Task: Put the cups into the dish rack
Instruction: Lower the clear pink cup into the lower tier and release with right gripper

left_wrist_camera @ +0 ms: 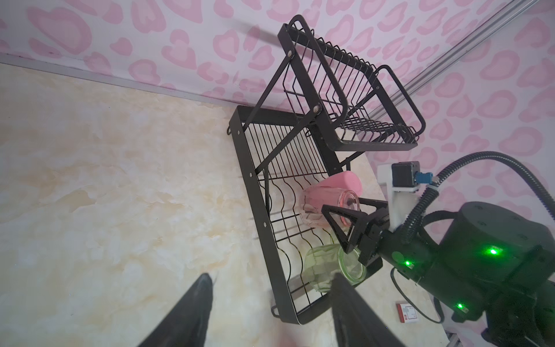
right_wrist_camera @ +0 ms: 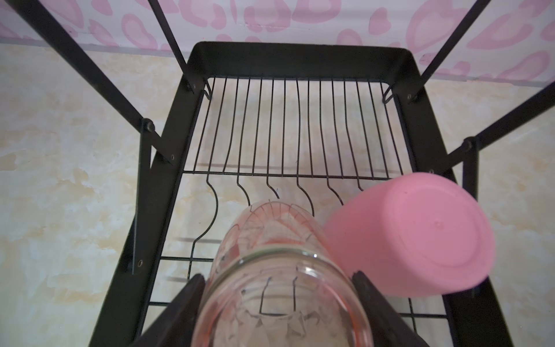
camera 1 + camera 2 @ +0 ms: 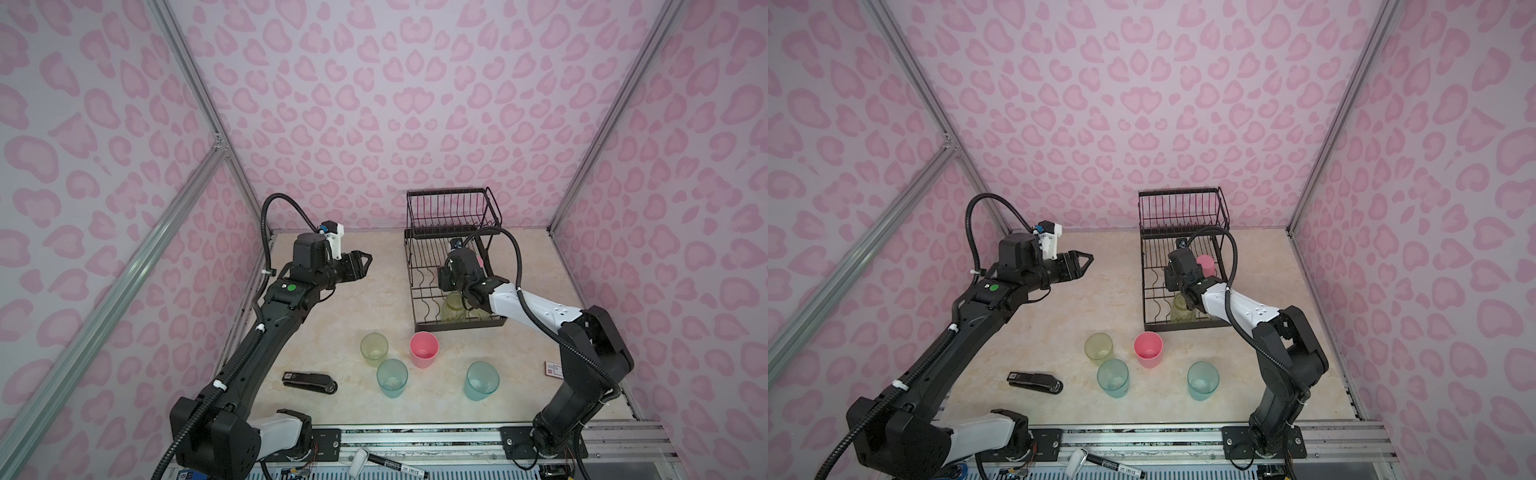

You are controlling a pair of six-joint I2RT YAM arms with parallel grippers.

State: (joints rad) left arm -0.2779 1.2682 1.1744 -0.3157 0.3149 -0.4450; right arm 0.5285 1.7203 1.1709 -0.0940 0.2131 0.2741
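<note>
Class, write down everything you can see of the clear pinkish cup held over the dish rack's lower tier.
The clear pinkish cup is a handleless tumbler of see-through, plastic-looking material with a faint orange-pink tint. It is tipped on its side over the lower tier's wires of the dish rack, base toward the right gripper, whose jaws clamp it near that end. An opaque pink cup sits close beside it; contact is unclear.

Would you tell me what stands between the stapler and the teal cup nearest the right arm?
A second teal cup stands upright there, seen in both top views.
</note>
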